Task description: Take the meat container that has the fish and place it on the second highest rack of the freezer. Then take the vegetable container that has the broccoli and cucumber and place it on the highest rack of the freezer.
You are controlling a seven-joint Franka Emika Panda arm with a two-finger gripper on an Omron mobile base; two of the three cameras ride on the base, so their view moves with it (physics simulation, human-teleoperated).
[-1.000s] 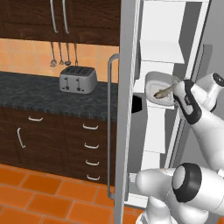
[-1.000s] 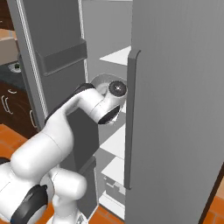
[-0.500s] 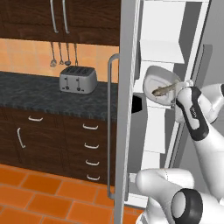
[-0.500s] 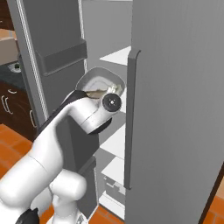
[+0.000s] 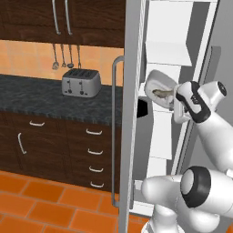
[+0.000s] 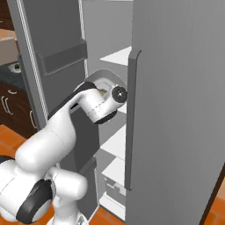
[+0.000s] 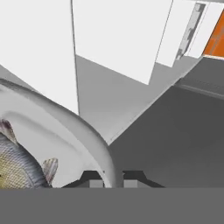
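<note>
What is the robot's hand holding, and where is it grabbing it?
The gripper pinches the rim of the meat container, with the fish inside.

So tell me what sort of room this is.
A home kitchen, rendered: a silver four-slot toaster sits on a dark speckled counter over dark wood drawers, and a tall grey freezer stands open beside them.

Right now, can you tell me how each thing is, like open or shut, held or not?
freezer: door open, white shelves showing.
meat container: held up in the air, tilted, at the freezer opening.
fish: lying inside the meat container.
gripper: shut on the meat container's rim.
toaster: standing on the dark counter, nothing in its slots.
drawers: all shut.
</note>
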